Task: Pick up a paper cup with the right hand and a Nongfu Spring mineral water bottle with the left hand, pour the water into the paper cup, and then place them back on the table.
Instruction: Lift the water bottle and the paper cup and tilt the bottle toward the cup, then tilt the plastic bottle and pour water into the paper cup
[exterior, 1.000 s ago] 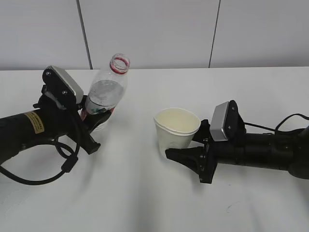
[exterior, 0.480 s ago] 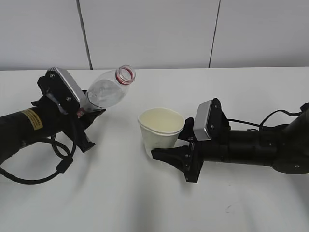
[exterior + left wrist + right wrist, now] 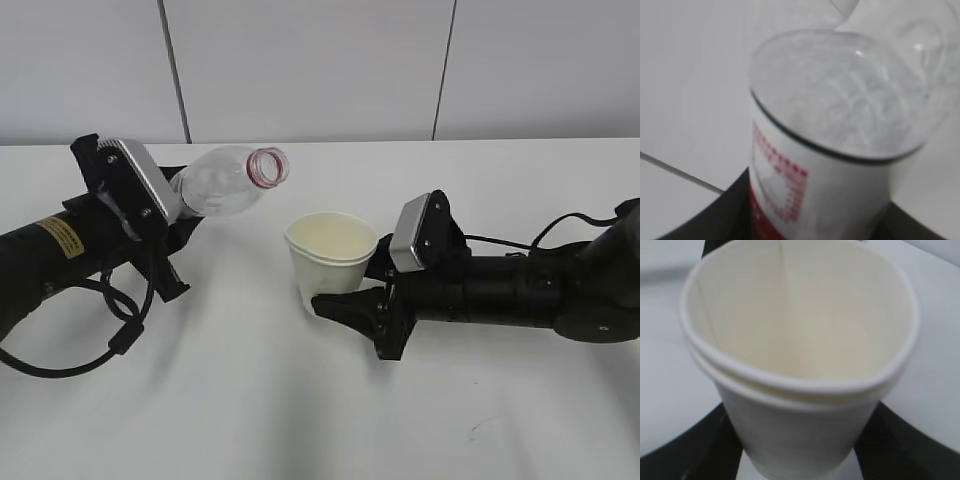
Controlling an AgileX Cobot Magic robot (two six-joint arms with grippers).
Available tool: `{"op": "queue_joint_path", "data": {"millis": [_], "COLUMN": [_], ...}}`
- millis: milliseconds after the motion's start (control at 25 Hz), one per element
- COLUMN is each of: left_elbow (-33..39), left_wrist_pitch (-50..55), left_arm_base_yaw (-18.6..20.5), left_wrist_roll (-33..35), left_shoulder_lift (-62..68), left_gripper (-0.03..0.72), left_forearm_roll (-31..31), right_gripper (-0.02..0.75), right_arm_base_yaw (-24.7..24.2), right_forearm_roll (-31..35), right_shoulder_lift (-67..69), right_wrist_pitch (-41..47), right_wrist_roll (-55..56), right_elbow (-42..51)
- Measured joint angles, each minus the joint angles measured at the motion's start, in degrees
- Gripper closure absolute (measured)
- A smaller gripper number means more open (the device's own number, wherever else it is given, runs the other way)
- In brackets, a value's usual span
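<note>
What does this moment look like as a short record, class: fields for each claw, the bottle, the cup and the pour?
left claw: shut on the Nongfu Spring bottle
right claw: shut on the paper cup
bottle: uncapped, tilted, mouth toward the cup
cup: upright, inside looks dry
pour: no stream visible
surface: white table

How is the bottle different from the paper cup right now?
The Nongfu Spring mineral water bottle is see-through plastic; the paper cup is solid white paper, cream inside. The bottle is tipped nearly sideways, its red-ringed mouth aimed toward the cup; the cup stands about upright, mouth up. The bottle is longer and narrow-necked; the cup is short and wide-mouthed. Both are open on top, and each is gripped by a tool: left tool on the bottle, right tool on the cup.
</note>
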Motion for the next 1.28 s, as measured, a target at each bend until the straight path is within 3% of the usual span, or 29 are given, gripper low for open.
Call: {"op": "queue_joint_path", "data": {"millis": [640, 1280], "left_elbow": [0.0, 0.0], "left_wrist_pitch": [-2.3, -4.7], "left_arm_base_yaw": [0.0, 0.0], "left_wrist_roll": [16.9, 26.7], "left_shoulder_lift": [0.0, 0.0], "left_gripper": [0.368, 0.372], "left_forearm_roll": [-3.1, -3.8], "right_gripper": [0.277, 0.277], "right_arm_base_yaw": [4.3, 4.3], "right_forearm_roll": [0.0, -0.9], "right_shoulder_lift": [0.0, 0.0], "right_wrist_pitch": [0.8, 1.0], "right_wrist_roll": [0.4, 0.8], "right_elbow": [0.0, 0.0]}}
